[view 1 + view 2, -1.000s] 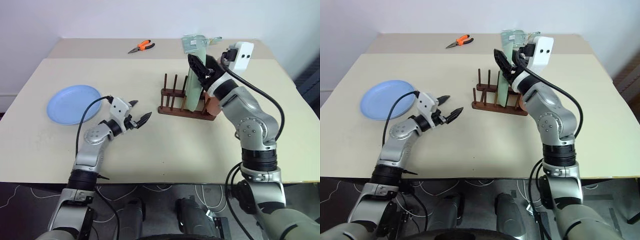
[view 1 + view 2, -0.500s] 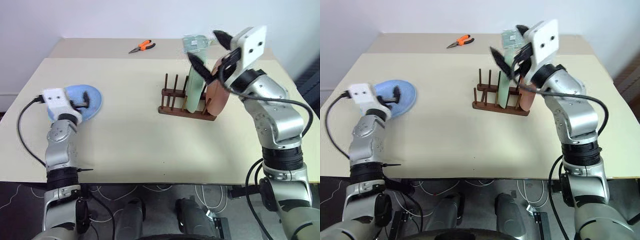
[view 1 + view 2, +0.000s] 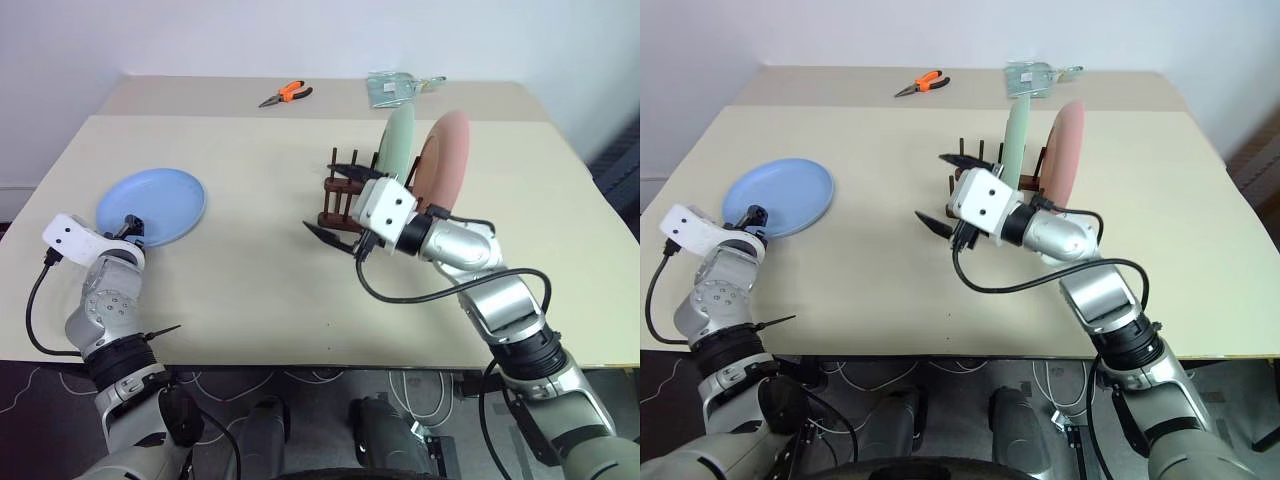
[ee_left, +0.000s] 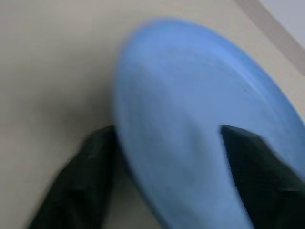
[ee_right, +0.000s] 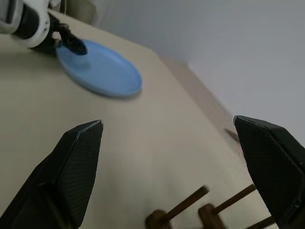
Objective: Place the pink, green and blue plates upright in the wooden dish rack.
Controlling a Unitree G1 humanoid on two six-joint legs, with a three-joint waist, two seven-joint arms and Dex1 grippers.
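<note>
- I read the blue plate (image 3: 151,205) lying flat on the table (image 3: 240,290), far out at the 9 o'clock side of the wooden dish rack (image 3: 345,200) and well apart from it.
- My left gripper (image 3: 131,226) sits at the plate's near rim, at about 7 o'clock on the plate. In the left wrist view the two fingers (image 4: 90,167) straddle the rim — one over the plate's face, the other outside its edge on the table side. They stand parted around the rim; I cannot tell whether they are pressing on it.
- The green plate (image 3: 397,145) stands upright in the rack, and the pink plate (image 3: 442,160) stands upright just beside it at its 3 o'clock side.
- My right gripper (image 3: 333,202) hangs just in front of the rack's empty dowels, pointing toward 9 o'clock — jaws spread wide, nothing between them. In the right wrist view the blue plate (image 5: 97,69) lies far ahead of its fingers (image 5: 76,162).
- Orange-handled pliers (image 3: 285,94) lie at the table's far edge, at 11 o'clock from the rack; a clear packet (image 3: 395,87) lies at 12 o'clock behind it.
</note>
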